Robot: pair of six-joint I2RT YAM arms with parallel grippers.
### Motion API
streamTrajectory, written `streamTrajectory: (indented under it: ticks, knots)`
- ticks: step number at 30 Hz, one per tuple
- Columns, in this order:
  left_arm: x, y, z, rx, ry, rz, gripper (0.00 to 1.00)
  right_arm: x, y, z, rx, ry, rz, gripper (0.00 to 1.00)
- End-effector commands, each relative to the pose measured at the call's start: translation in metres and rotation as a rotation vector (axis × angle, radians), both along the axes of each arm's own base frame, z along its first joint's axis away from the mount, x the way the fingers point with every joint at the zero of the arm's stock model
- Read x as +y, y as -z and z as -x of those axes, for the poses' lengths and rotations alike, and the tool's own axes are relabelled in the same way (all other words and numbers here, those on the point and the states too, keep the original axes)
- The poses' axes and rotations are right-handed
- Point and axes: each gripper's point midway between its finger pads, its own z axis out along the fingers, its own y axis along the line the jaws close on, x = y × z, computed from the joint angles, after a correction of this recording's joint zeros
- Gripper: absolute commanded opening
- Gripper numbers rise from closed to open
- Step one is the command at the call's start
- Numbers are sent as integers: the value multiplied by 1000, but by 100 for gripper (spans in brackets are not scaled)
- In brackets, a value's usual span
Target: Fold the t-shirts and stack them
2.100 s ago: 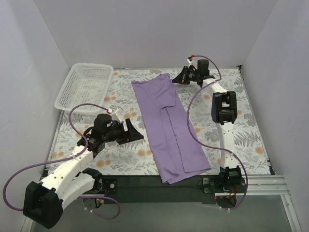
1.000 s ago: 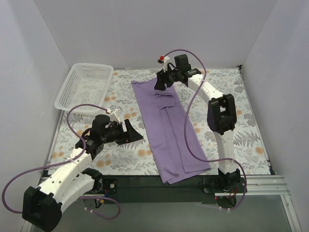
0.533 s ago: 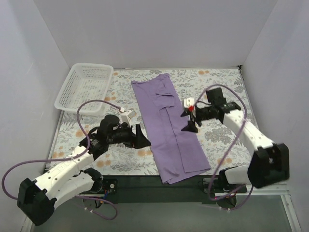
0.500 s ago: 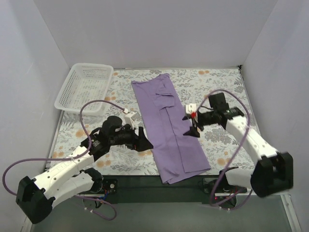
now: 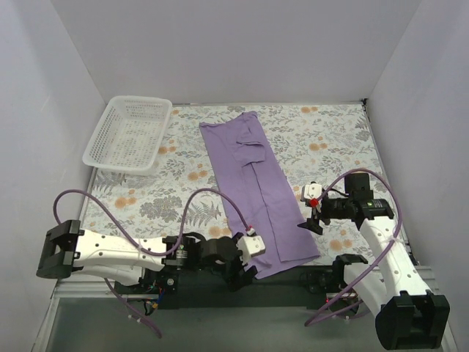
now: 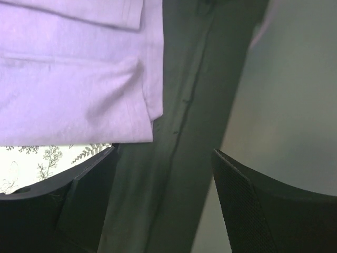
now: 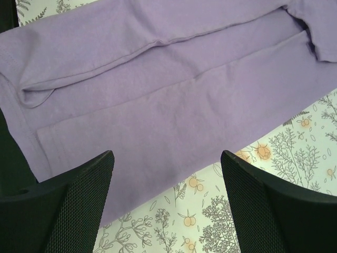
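Now that both arms have swung back to the near edge of the bench, the left claw [image 5: 237,267] sits partly open and the right claw [image 5: 311,221] wide open by the near end of the purple t-shirt [image 5: 253,183], likely ready to fold it.

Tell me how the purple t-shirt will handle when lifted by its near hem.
Likely floppy: the purple t-shirt lies flat with soft creases, so it should sag. Probably light, being thin. Its folded-in sides look loose and may fall open.
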Motion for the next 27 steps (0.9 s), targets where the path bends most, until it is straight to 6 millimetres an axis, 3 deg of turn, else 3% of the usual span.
streamTrajectory:
  ticks: [1, 6, 10, 17, 22, 27]
  knots:
    - [1, 16, -21, -244, -59, -70, 71, -1, -9, -5, -2, 5, -26, 88]
    - [5, 41, -18, -342, 38, -102, 69, -9, -9, -11, -7, 51, -30, 88]
    - [9, 49, -19, -405, 97, -63, 70, -14, -10, -15, -14, 77, -33, 88]
    - [9, 41, -20, -473, 150, -6, 70, -15, -8, -16, 2, 85, -36, 88]
    - [15, 62, -18, -481, 208, -96, 70, -16, -9, -17, 11, 92, -37, 88]
    - [9, 71, -13, -480, 268, -135, 67, -17, -10, -18, 1, 97, -36, 88]
